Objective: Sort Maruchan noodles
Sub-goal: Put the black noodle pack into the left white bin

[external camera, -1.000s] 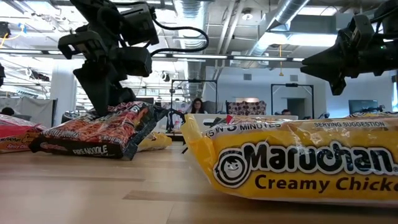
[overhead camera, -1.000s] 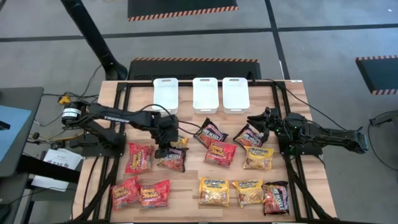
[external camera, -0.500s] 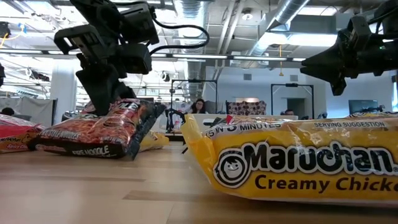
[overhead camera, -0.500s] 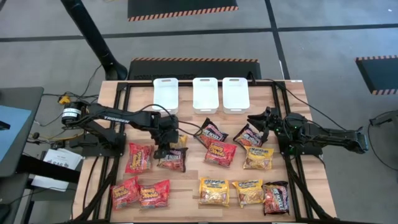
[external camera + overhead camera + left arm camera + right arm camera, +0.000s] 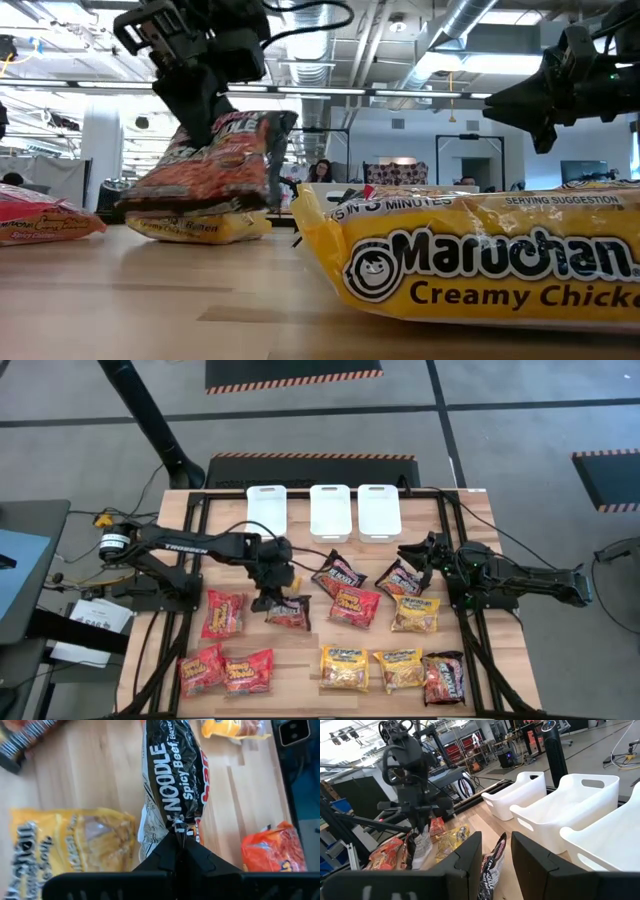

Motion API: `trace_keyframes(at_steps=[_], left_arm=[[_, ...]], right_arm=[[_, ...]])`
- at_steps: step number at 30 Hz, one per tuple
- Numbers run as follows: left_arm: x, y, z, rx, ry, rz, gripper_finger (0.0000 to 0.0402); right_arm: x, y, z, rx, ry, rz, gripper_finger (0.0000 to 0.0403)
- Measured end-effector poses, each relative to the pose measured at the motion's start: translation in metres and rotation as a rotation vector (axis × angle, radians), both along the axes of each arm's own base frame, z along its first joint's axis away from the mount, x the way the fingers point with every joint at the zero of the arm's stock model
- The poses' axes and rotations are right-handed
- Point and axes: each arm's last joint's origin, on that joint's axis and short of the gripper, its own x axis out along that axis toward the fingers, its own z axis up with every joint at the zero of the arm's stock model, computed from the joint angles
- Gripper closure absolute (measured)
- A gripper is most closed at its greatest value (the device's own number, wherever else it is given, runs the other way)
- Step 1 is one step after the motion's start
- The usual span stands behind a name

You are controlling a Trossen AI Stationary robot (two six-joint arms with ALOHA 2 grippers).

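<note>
My left gripper (image 5: 270, 596) is shut on a dark "Fire Noodle Spicy Beef" Maruchan packet (image 5: 172, 775), left of the table's middle. In the low view that packet (image 5: 215, 165) hangs tilted above a yellow packet (image 5: 200, 228) that lies flat. My right gripper (image 5: 412, 556) hovers open at the right over another dark packet (image 5: 492, 865), touching nothing. Red packets (image 5: 224, 612), yellow packets (image 5: 343, 665) and dark packets (image 5: 338, 572) lie flat across the wooden table. My left gripper pinches the dark packet's end seam (image 5: 176, 827) between its two fingers, which come from above and point down. The packet hangs tilted below the fingers (image 5: 205, 105). Whether its lower end (image 5: 140, 200) still touches anything, I cannot tell.
Three white bins (image 5: 267, 510), (image 5: 330, 510), (image 5: 379, 510) stand in a row at the far edge. Black frame rails (image 5: 195, 560) run along both sides of the table. A big yellow packet (image 5: 470, 255) lies close to the low camera.
My left gripper has shut on the dark packet's end, then gone up and a little toward the table's right edge. The packet has tipped from lying flat to hanging tilted, uncovering the yellow packet beneath it.
</note>
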Motion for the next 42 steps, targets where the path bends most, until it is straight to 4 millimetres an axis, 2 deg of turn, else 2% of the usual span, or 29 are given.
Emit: trace_keyframes(at_steps=[6, 14, 21, 26, 35, 39, 42], left_arm=[[0.003, 0.016, 0.019, 0.132, -0.004, 0.034, 0.0401], [0.0, 0.063, 0.068, 0.337, 0.006, 0.126, 0.0401], [-0.02, 0.115, 0.109, 0.49, 0.012, 0.243, 0.0401], [-0.043, 0.154, 0.125, 0.58, 0.031, 0.348, 0.0401], [-0.081, 0.212, 0.125, 0.7, 0.061, 0.515, 0.0401], [-0.085, 0.23, 0.111, 0.712, 0.124, 0.495, 0.0401], [-0.081, 0.243, 0.092, 0.701, 0.198, 0.481, 0.0401]], right_arm=[[0.0, 0.0, 0.0, 0.0, 0.0, 0.0, 0.0271], [0.0, 0.0, 0.0, 0.0, 0.0, 0.0, 0.0271], [0.0, 0.0, 0.0, 0.0, 0.0, 0.0, 0.0271], [0.0, 0.0, 0.0, 0.0, 0.0, 0.0, 0.0271], [0.0, 0.0, 0.0, 0.0, 0.001, -0.016, 0.0271], [0.0, 0.0, 0.0, 0.0, 0.001, -0.018, 0.0271], [0.0, 0.0, 0.0, 0.0, 0.001, -0.018, 0.0271]])
